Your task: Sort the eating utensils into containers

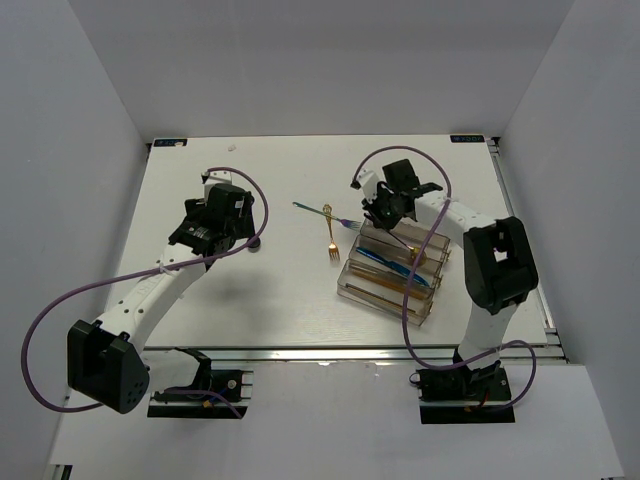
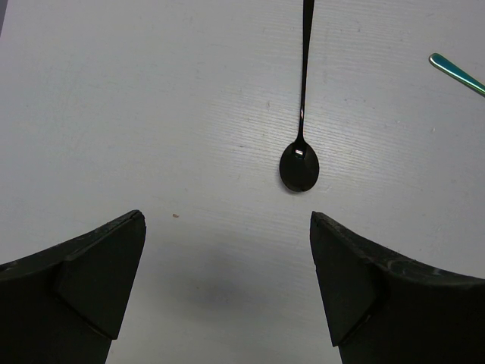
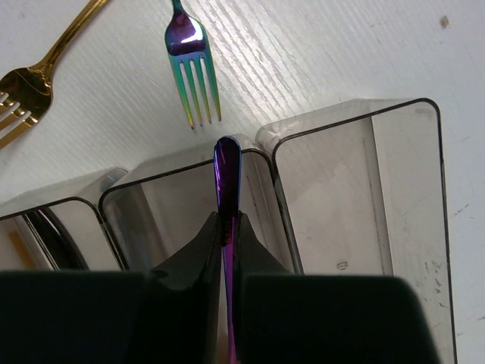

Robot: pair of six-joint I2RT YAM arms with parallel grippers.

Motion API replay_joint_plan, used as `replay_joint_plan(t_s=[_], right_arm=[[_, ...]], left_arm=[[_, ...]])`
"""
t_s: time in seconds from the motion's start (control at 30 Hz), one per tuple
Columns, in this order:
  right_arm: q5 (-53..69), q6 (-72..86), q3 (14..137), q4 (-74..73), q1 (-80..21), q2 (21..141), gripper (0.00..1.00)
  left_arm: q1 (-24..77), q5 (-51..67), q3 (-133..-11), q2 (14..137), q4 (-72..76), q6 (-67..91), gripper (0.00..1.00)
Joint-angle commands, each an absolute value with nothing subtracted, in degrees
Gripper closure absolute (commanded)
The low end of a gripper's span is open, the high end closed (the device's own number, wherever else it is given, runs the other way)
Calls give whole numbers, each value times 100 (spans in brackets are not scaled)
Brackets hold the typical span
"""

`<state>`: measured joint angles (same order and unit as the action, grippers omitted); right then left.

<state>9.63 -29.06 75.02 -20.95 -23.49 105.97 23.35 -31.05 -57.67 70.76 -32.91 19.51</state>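
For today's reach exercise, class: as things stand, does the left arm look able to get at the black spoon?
Probably yes. The left hand is open, and the black spoon lies flat on the bare table just ahead of it, with nothing in between.

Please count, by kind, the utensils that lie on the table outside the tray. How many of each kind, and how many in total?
Forks: 2 (gold fork, iridescent fork)
Spoons: 1 (black spoon)
Total: 3
Not counted: the purple-handled utensil, gripped in the right jaws.
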Motion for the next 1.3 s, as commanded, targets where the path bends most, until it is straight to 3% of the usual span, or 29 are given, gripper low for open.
replay_joint_plan(t_s=[0.0,0.2,0.37,0.47,0.53,0.63,0.67,0.7,0.73,0.87,1.03,1.27], right_arm=[[792,-2970,7436,-2065,-2338,10266,97],[755,-3199,7058,-2136,-2303,9774,98],[958,-3401,6943,-2302,-2241,9659,93],[932,-3402,6952,-2382,-2206,9729,81],[932,-3393,7005,-2461,-2197,9756,63],[923,-3349,7066,-2479,-2180,9703,54],[897,-3331,7093,-2479,-2180,9634,45],[879,-3261,7119,-2470,-2180,9589,23],[896,-3217,7189,-2452,-2180,9537,11],[1134,-2516,7330,-1928,-2188,9020,11],[388,529,7252,-748,-2197,8228,11],[61,1300,6708,-966,-2285,6982,11]], left_arm=[[2320,-3094,-5713,6891,-3217,1907,2],[2320,-3138,-5730,6891,-3226,1916,2],[2320,-3129,-5731,6926,-3226,1925,2],[2320,-3129,-5739,6943,-3226,1925,2],[2320,-3138,-5757,6969,-3243,1934,2],[2320,-3199,-5818,7013,-3296,1969,2],[2320,-3234,-5853,7066,-3322,2012,2],[2320,-3313,-5897,7093,-3348,2047,2],[2312,-3340,-6019,7128,-3410,2074,2],[2276,-3305,-6449,7444,-3586,2389,2],[2083,-2657,-7004,8295,-3586,2672,2],[1670,-2084,-8364,10252,-3761,2480,6]])
